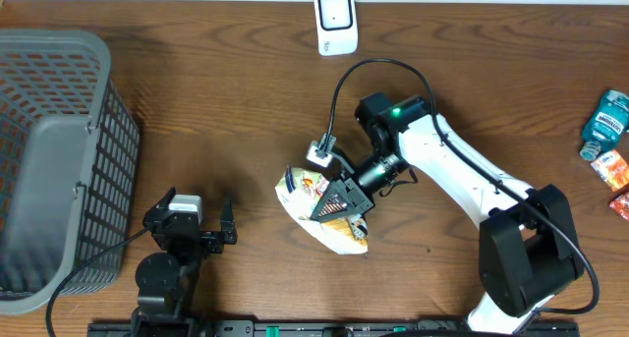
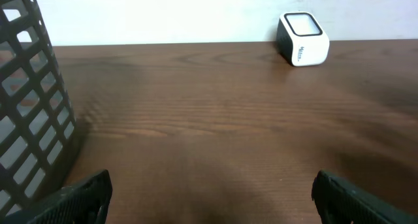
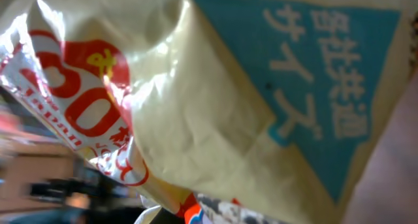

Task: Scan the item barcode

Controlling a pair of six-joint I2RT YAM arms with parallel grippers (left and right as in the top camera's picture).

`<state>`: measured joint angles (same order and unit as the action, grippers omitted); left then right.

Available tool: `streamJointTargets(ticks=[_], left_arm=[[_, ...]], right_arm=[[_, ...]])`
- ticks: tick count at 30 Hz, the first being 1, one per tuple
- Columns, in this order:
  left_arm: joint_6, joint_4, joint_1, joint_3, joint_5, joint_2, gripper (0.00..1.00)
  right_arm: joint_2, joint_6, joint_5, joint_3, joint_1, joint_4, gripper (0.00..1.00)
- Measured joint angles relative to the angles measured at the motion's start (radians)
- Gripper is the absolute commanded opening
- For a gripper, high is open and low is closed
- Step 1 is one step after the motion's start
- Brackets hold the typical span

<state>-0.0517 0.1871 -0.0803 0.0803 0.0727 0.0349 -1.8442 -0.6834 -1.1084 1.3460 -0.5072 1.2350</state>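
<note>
1. One basket (image 1: 59, 160), grey with grid walls, stands at the left edge of the table (image 1: 226, 101). Its left side is cut by the overhead picture. In my left wrist view, its wall (image 2: 32, 113) fills the left border.
2. My left claw (image 1: 193, 221) is one of my two claws. It is raised at the near edge, just beside the basket's right wall and apart from it. It is released, with both fingers spread wide, and it holds nothing. In my wrist view, the two fingertips (image 2: 78, 198) show only at the bottom corners, with bare wood between them.
3. A broad strip of bare wood lies between the basket and the middle of the table, running from the near edge to the far edge.
4. One snack bag (image 1: 295, 188), cream with red and blue print, is over the middle of the table, a little toward the near side. This is the item of the task. My right claw (image 1: 339, 207) is clenched on it from its right side. My right wrist view is filled by the bag (image 3: 209, 119), which is lifted off the wood.
5. One white scanner (image 1: 336, 21) stands at the far edge, well apart from the bag, with bare wood between them.
6. At the right edge are one teal bottle (image 1: 604, 121) and two orange packets (image 1: 611, 167), which are close together and partly cut by the frame.
</note>
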Motion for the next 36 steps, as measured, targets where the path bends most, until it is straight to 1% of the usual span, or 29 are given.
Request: streamJointTargets(ticks=[3, 4, 6, 7, 8, 9, 11, 15, 16, 18, 19, 20, 21, 22, 23, 24, 25, 26, 31, 33, 36], left_arm=[[0.0, 0.0, 0.0, 0.0, 0.0, 0.0, 0.98], [0.0, 0.0, 0.0, 0.0, 0.0, 0.0, 0.98], [0.0, 0.0, 0.0, 0.0, 0.0, 0.0, 0.98], [0.0, 0.0, 0.0, 0.0, 0.0, 0.0, 0.98], [0.0, 0.0, 0.0, 0.0, 0.0, 0.0, 0.98], [0.0, 0.0, 0.0, 0.0, 0.0, 0.0, 0.98], [0.0, 0.0, 0.0, 0.0, 0.0, 0.0, 0.98], [0.0, 0.0, 0.0, 0.0, 0.0, 0.0, 0.98], [0.0, 0.0, 0.0, 0.0, 0.0, 0.0, 0.98], [0.0, 0.0, 0.0, 0.0, 0.0, 0.0, 0.98], [0.0, 0.0, 0.0, 0.0, 0.0, 0.0, 0.98], [0.0, 0.0, 0.0, 0.0, 0.0, 0.0, 0.98], [0.0, 0.0, 0.0, 0.0, 0.0, 0.0, 0.98], [0.0, 0.0, 0.0, 0.0, 0.0, 0.0, 0.98], [0.0, 0.0, 0.0, 0.0, 0.0, 0.0, 0.98], [0.0, 0.0, 0.0, 0.0, 0.0, 0.0, 0.98], [0.0, 0.0, 0.0, 0.0, 0.0, 0.0, 0.98], [0.0, 0.0, 0.0, 0.0, 0.0, 0.0, 0.98], [0.0, 0.0, 0.0, 0.0, 0.0, 0.0, 0.98], [0.0, 0.0, 0.0, 0.0, 0.0, 0.0, 0.98], [0.0, 0.0, 0.0, 0.0, 0.0, 0.0, 0.98]], right_arm=[[0.0, 0.019, 0.193, -0.043, -0.016, -0.136, 0.01], [0.0, 0.054, 0.264, -0.065, -0.024, -0.192, 0.07], [0.0, 0.172, 0.451, -0.121, -0.047, -0.315, 0.32], [-0.001, 0.228, 0.536, -0.142, -0.056, -0.349, 0.46], [-0.002, 0.3, 0.632, -0.164, -0.064, -0.373, 0.85], [-0.002, 0.35, 0.705, -0.175, -0.069, -0.378, 0.99], [-0.002, 0.425, 0.813, -0.182, -0.069, -0.382, 0.99], [-0.002, 0.519, 0.916, -0.158, -0.068, -0.343, 0.99], [-0.002, 0.542, 0.93, -0.137, -0.068, -0.318, 0.96], [-0.002, 0.579, 0.944, -0.076, -0.068, -0.258, 0.75], [-0.002, 0.593, 0.944, -0.025, -0.068, -0.214, 0.59], [-0.002, 0.605, 0.943, 0.014, -0.068, -0.183, 0.31], [-0.002, 0.615, 0.939, 0.056, -0.069, -0.155, 0.2], [-0.002, 0.622, 0.936, 0.097, -0.069, -0.13, 0.2], [-0.001, 0.627, 0.928, 0.145, -0.071, -0.102, 0.33], [0.0, 0.637, 0.922, 0.177, -0.073, -0.083, 0.56], [0.004, 0.64, 0.917, 0.202, -0.077, -0.071, 0.88], [0.009, 0.645, 0.913, 0.216, -0.085, -0.068, 0.99], [0.02, 0.648, 0.938, 0.196, -0.17, -0.092, 0.99], [0.02, 0.65, 0.987, 0.158, -0.22, -0.128, 0.99], [0.019, 0.654, 1.092, 0.082, -0.307, -0.226, 0.99]])
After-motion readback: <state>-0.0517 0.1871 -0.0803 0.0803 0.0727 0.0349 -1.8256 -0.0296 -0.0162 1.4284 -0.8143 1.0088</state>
